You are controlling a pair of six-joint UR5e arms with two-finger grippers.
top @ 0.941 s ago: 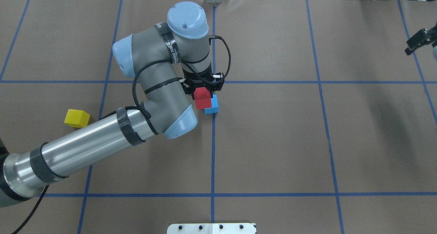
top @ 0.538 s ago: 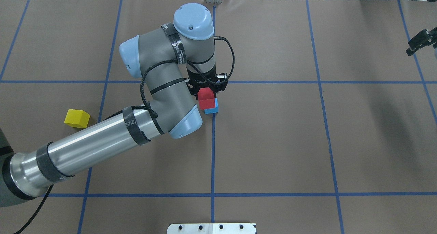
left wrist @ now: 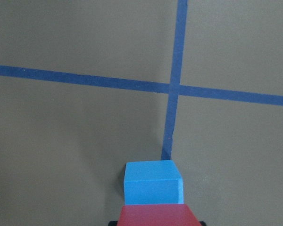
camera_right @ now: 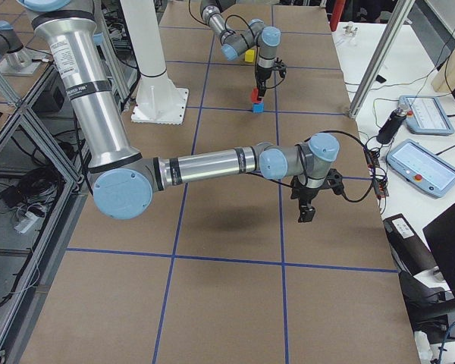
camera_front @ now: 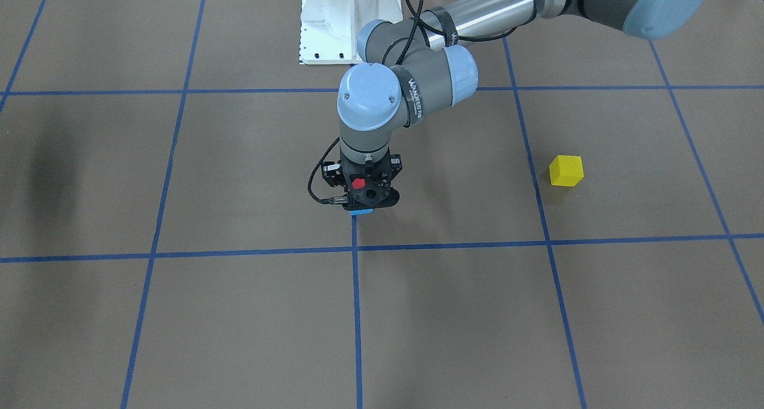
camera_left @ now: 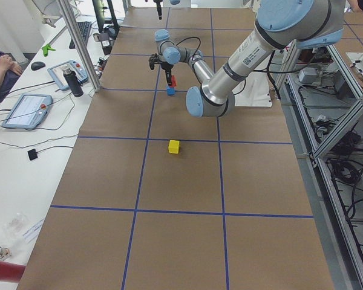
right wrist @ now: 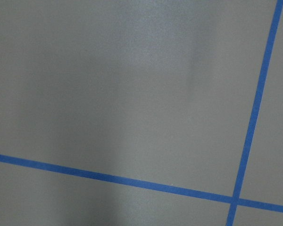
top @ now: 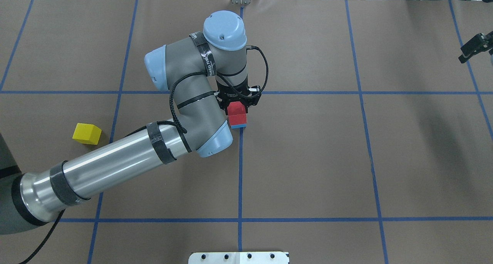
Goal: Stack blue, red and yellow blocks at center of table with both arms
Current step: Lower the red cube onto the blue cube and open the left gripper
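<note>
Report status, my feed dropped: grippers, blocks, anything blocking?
Left gripper shut on red block, above blue block. Right gripper aside, empty, open or shut unclear. Yellow block loose, away from center. Nothing blocking.

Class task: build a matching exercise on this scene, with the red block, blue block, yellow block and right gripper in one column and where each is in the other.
1 red block
2 blue block
3 yellow block
4 right gripper

A alone, on the robot's left side of the table
B held in the left gripper
C near the table's right end, away from all blocks
D below the held block, on a tape line

Pairs: 1-B, 2-D, 3-A, 4-C
</note>
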